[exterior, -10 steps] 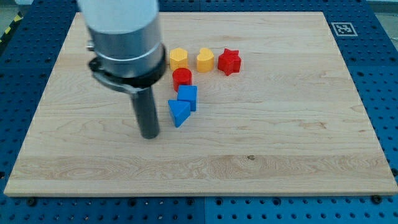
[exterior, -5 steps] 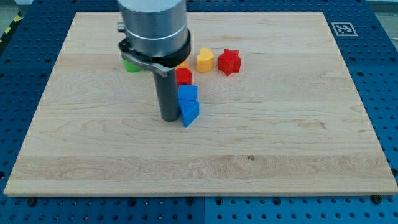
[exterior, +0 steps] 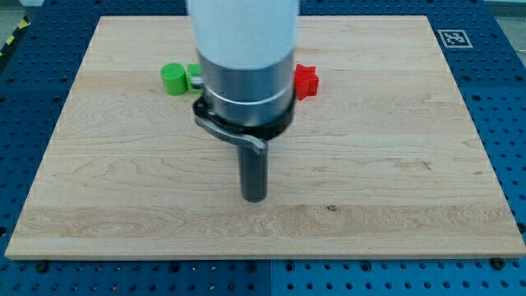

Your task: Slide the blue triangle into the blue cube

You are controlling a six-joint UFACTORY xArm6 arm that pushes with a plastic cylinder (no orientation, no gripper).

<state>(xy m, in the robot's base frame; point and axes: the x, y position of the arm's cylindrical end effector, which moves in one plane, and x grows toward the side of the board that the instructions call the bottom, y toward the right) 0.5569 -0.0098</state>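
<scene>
My tip [exterior: 255, 198] rests on the wooden board [exterior: 394, 164] a little below its middle. The arm's wide body hides the spot where the blue triangle and the blue cube stood, so neither blue block shows. Whether the tip touches either one cannot be told.
A green block [exterior: 173, 79] lies at the upper left of the arm, with a second green piece [exterior: 194, 74] just beside it at the arm's edge. A red star-shaped block [exterior: 306, 80] peeks out at the arm's right. A marker tag [exterior: 454, 38] sits at the board's top right corner.
The arm has moved to the view's right and down. It now covers the blue, yellow and red round blocks, and the green blocks have come into sight.
</scene>
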